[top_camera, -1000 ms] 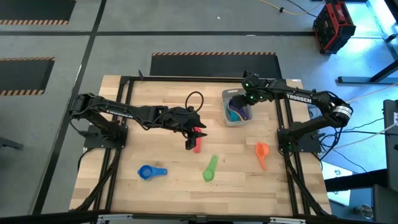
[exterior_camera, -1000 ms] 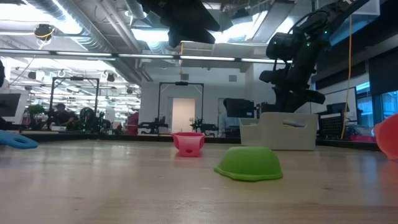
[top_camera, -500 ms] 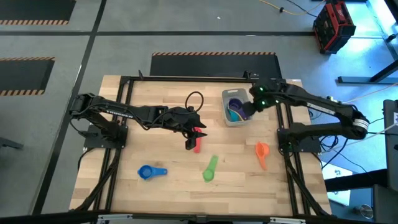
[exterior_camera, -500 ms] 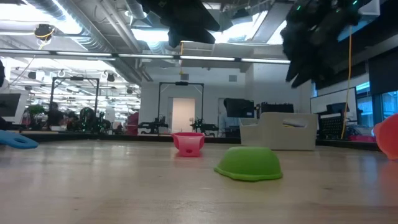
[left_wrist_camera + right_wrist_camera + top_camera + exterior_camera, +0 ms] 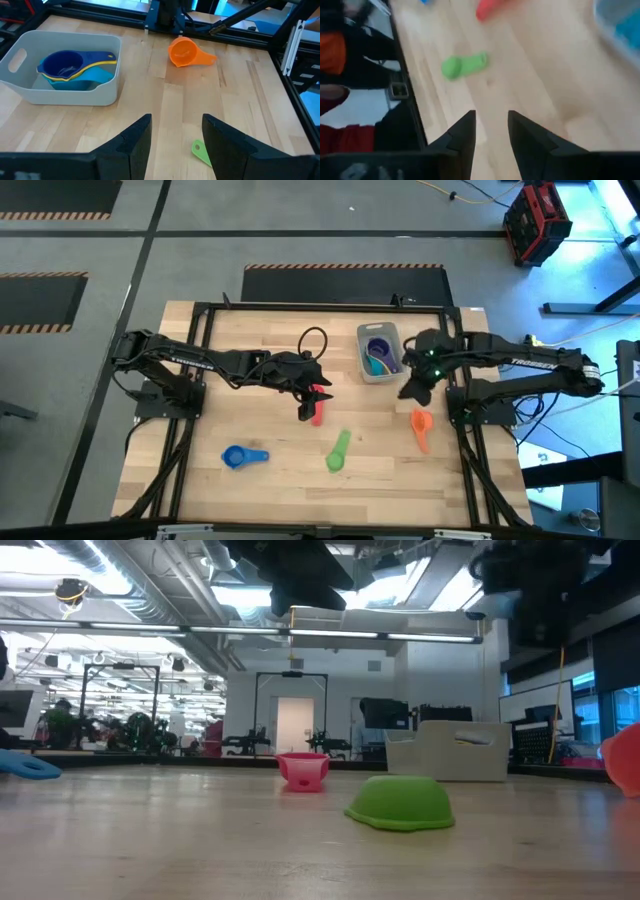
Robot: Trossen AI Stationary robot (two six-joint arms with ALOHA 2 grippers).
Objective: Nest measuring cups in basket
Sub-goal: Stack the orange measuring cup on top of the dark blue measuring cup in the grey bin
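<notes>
Measuring cups lie scattered on the worktop (image 5: 250,330) in the high view: red (image 5: 318,408), green (image 5: 338,451), blue (image 5: 243,457) and orange (image 5: 421,427), with a purple-topped stack already nested in the basket (image 5: 379,353). The right jaws (image 5: 410,390) hang empty and parted just beside the basket; the orange cup sits just ahead of them, handle pointing away, so the right arm is the nearer one for it. The left jaws (image 5: 308,392) hover over the red cup, parted, grasping nothing.

Low view: the red cup stands upright, the green one (image 5: 399,802) bowl-down, the basket (image 5: 450,750) behind them.

Left wrist view: beyond its open fingers (image 5: 131,145), the basket (image 5: 60,95) holds teal, yellow and purple; the orange cup (image 5: 186,51) lies farther off.

Right wrist view: between released fingers (image 5: 462,137), only bare wood; the green cup (image 5: 462,65) lies well ahead.
</notes>
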